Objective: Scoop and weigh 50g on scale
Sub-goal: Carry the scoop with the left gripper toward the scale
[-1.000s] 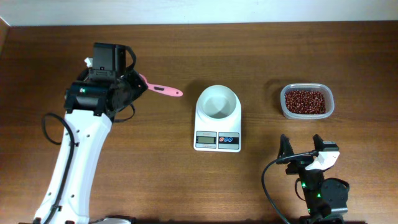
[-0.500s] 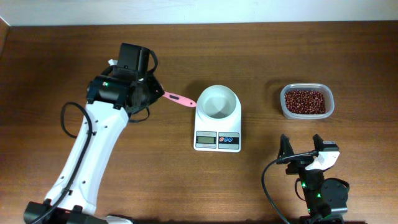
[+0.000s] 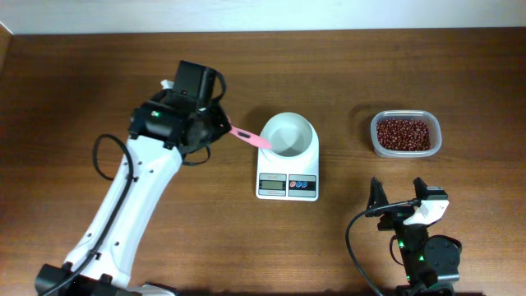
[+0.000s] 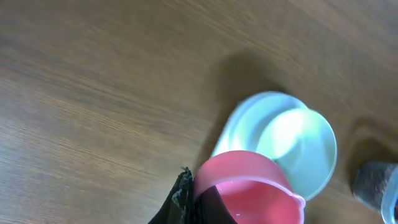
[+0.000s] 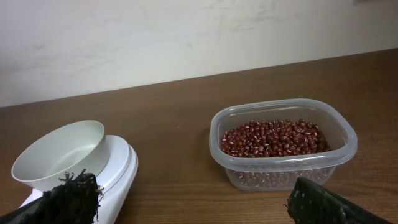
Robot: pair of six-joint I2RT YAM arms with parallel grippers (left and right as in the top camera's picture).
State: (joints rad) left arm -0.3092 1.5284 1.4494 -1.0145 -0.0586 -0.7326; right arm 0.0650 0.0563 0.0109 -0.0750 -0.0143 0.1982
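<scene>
The white scale (image 3: 288,182) with its round white bowl (image 3: 288,134) stands mid-table. My left gripper (image 3: 215,126) is shut on the handle of a pink scoop (image 3: 251,137), whose tip reaches the bowl's left rim. From the left wrist, the scoop (image 4: 249,190) looks empty, with the bowl (image 4: 300,148) just beyond it. My right gripper (image 3: 399,191) stands open near the front edge, holding nothing. In its view the scale (image 5: 118,168) is on the left and the beans are on the right.
A clear plastic container of red beans (image 3: 404,133) sits right of the scale, straight ahead of the right gripper (image 5: 196,205), and also shows as the container (image 5: 283,140) in that view. The left arm (image 3: 123,205) slants across the table's left half.
The left arm has swung right, carrying the pink scoop from the left side of the table up to the bowl's rim. The right arm has not moved.
</scene>
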